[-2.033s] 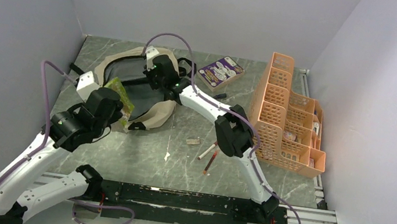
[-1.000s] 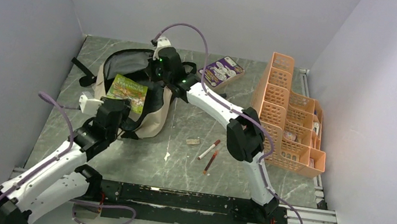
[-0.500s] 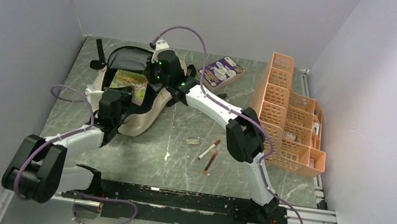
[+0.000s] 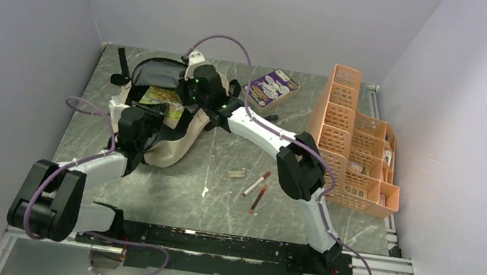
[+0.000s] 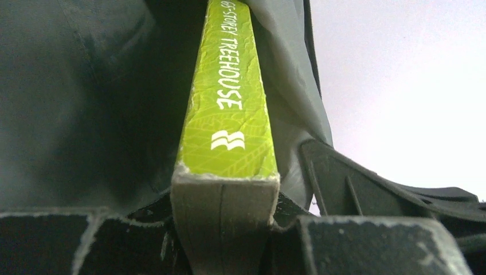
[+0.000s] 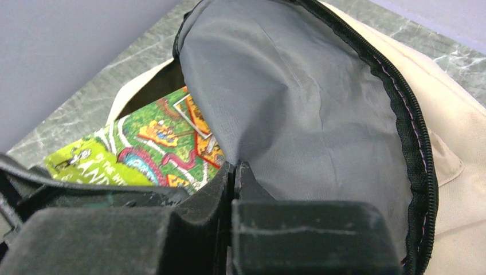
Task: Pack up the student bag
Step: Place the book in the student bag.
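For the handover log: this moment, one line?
left end effector: shut on book | book: partly in student bag | right end effector: shut on student bag

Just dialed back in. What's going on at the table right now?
The right tool is shut on the edge of the student bag, holding its mouth open. The left tool grips a green book by one end, and the other end is already inside the bag against the grey lining. Two pens, a purple box and the orange organizer sit outside on the table.
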Robot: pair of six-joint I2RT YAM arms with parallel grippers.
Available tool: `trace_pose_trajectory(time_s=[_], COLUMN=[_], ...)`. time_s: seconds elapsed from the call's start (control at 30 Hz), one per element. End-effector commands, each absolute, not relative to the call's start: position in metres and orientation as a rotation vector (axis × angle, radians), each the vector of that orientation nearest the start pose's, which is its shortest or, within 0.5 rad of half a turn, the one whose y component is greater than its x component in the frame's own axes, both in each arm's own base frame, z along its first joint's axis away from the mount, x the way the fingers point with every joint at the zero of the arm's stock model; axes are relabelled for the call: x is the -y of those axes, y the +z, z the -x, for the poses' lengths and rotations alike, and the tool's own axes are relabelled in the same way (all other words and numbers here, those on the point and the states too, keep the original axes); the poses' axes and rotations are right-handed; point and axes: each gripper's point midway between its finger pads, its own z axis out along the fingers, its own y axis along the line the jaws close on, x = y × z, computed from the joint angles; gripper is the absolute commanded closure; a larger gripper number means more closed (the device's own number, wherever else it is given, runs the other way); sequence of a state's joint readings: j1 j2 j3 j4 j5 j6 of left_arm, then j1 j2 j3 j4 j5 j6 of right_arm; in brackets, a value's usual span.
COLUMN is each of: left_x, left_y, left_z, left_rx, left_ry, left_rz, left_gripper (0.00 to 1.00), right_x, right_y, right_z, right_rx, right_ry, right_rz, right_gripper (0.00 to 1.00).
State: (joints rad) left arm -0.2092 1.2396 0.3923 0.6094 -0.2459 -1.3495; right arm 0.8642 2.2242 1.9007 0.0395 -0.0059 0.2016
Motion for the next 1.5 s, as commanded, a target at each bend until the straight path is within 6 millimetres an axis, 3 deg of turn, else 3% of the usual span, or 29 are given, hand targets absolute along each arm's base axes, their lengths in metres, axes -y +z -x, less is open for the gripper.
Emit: trace_pose_trajectory(time_s=[0.0, 0.27, 0.63, 0.97, 1.13, 1.47], left_x=[0.088, 0.085, 0.087, 0.086, 0.086, 0.077], left_y=[0.220, 0.210, 0.177, 0.120, 0.105, 0.100], left_z=[-0.404, -0.435, -0.485, -0.520, -0.522, -0.507], left_rx=[-1.355, -1.372, -1.362, -1.493, -1.566, -1.725], left_ry=[-1.053, -1.117, -1.153, -1.069, -1.027, -0.873], left_rz=[0.994, 0.909, 0.872, 0.961, 1.006, 1.081], left_gripper=[0.95, 0.95, 0.95, 0.95, 0.58, 0.13], right_x=[-0.517, -0.523, -0.533, -0.531, -0.528, -0.523], right_y=[0.240, 0.243, 0.238, 0.237, 0.232, 0.224], right_z=[-0.406, -0.403, -0.399, -0.397, -0.400, -0.417], right_rx=[-1.659, -1.590, -1.598, -1.601, -1.605, -1.625], right_ry=[0.794, 0.788, 0.805, 0.778, 0.750, 0.707], right_rz=[0.685, 0.741, 0.774, 0.786, 0.784, 0.755], right_gripper=[1.00, 1.00, 1.00, 1.00, 1.00, 1.00])
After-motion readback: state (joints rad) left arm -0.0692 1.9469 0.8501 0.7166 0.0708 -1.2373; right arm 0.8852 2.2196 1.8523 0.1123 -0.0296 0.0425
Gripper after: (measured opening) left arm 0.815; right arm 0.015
